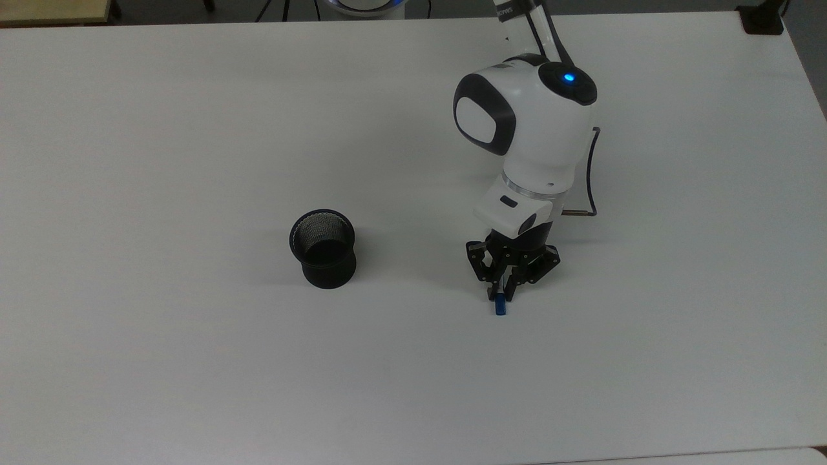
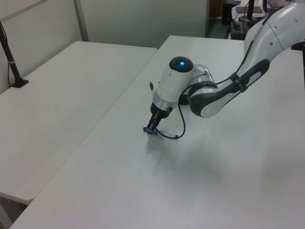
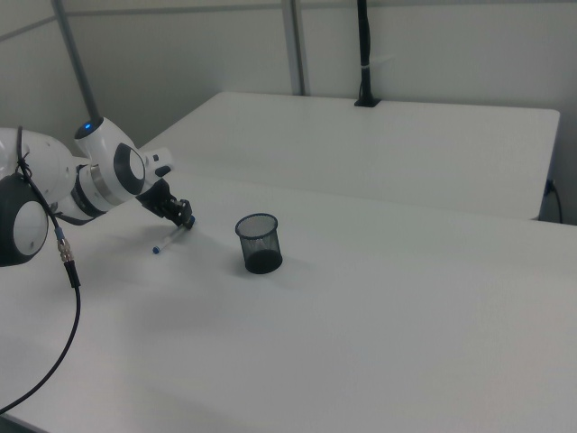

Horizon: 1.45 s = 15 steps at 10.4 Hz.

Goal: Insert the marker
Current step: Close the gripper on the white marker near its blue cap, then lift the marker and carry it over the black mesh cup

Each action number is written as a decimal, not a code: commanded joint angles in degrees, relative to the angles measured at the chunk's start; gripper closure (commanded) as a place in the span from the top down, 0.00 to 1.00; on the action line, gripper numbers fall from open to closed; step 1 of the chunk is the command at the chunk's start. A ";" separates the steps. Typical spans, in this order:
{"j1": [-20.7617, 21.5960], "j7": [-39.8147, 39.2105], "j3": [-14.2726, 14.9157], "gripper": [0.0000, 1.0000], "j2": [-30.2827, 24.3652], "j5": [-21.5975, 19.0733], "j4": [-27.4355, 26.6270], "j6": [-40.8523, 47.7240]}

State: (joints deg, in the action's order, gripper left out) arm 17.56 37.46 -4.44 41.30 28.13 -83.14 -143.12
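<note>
Top view, left to right: black mesh cup [image 1: 323, 248] stands upright on the white table [image 1: 161, 129], mouth open upward; well apart toward the top view's right, the gripper [image 1: 502, 292] is down at the table surface, fingers drawn close about the marker [image 1: 500, 305]; judged to be gripping it, though whether it bears weight or merely brackets the barrel is not sure; marker lies flat on the table, long axis running up-down in the top view, blue cap end poking out below the fingertips, white barrel mostly hidden under the black finger links; in the right view the marker [image 3: 167, 243] lies on the table with a small blue end toward the right view's left, and the cup [image 3: 258, 242] is to the right view's right of it; arm [image 1: 523, 129] reaches from the table's far edge, wrist tilted so the gripper points down and toward the top view's bottom; coming move likely a lift, then carry toward the top view's left to the cup, turning the marker upright to enter the mouth.
</note>
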 commanded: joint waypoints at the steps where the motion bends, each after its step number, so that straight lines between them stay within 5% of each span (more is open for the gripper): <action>1: 0.46 1.48 0.66 0.31 0.27 1.48 -0.18 -0.85; 3: 0.11 1.48 0.66 0.14 0.27 1.57 -0.18 -0.85; 7: -1.03 1.57 0.66 0.10 -1.21 1.49 -0.18 -0.85; 15: -9.54 2.44 0.66 0.10 -27.74 1.13 -19.41 0.12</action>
State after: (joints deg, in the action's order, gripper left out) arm 11.21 37.54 -3.89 22.02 28.25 -93.78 -143.04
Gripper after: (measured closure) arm 0.837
